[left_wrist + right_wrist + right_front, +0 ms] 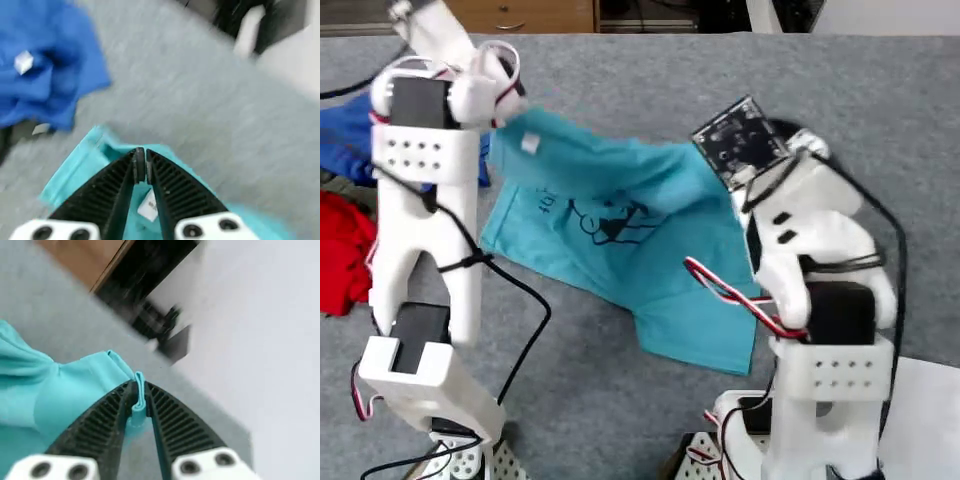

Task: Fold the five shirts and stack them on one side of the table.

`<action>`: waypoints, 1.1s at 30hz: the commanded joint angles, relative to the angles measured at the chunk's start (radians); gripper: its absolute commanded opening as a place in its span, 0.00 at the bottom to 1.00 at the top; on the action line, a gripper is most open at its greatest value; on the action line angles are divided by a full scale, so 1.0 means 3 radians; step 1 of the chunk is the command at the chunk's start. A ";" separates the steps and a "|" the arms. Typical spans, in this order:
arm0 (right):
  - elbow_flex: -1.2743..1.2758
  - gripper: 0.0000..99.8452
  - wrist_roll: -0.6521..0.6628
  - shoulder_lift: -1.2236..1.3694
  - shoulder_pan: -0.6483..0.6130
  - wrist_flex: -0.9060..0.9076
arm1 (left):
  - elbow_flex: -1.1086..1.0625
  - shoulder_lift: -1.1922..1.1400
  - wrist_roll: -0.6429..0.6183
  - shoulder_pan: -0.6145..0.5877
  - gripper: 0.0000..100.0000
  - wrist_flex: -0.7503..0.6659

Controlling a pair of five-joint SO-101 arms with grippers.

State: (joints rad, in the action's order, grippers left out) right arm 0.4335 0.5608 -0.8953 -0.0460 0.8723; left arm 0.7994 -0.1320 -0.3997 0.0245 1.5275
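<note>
**Teal shirt pinched at two edges, spread between both arms**

Left gripper (pixel 140 161): jaws closed tip to tip, pinching the edge of the teal shirt (pixel 75 172) close by its white neck tag (pixel 148 207). Right gripper (pixel 139 390): clamped on a thin fold of the same shirt, and a sliver of teal stands up between the jaws.

High view: the shirt is spread over the middle of the grey table (pixel 620 80). Its far edge is drawn between the two arms. The rest trails back toward the arm bases and lies rumpled, with one lower corner near the right arm's base.

Judgement on the hold: two pinches set well apart along one edge would let the arms pull the cloth taut and flat, which a clean fold needs. The grips look shallow, the right one especially, so a slip seems possible under a hard tug.

A blue shirt (pixel 345 140) is bunched at the table edge beside the left arm. A red shirt (pixel 340 250) lies just beside it, nearer the base. Both are unfolded and probably waiting their turn. No folded stack is visible, so the task looks to be at an early stage.

Writing: the teal shirt's chest carries a dark line-drawn graphic (pixel 610 220) with a short run of lettering beside it, too small to make out. Nothing can be read on the neck tag. The blue shirt has a small white tag (pixel 23 62), also illegible.
</note>
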 commanded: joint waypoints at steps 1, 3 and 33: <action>-0.0652 0.00 -0.0266 -0.0033 0.0248 -0.0143 | 0.0839 0.0049 -0.0036 -0.0036 0.02 -0.0041; -0.0974 0.00 -0.0378 -0.0033 0.0407 -0.0138 | 0.1284 0.0054 -0.0005 -0.0036 0.02 -0.0020; -0.3440 0.00 -0.0235 -0.0028 0.0652 0.0655 | -0.0225 0.2810 0.0905 -0.0102 0.02 0.0767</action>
State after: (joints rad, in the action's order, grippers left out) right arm -0.5531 0.4733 -0.9106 0.1688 1.0134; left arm 0.8807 0.6107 -0.1358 0.0031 1.7515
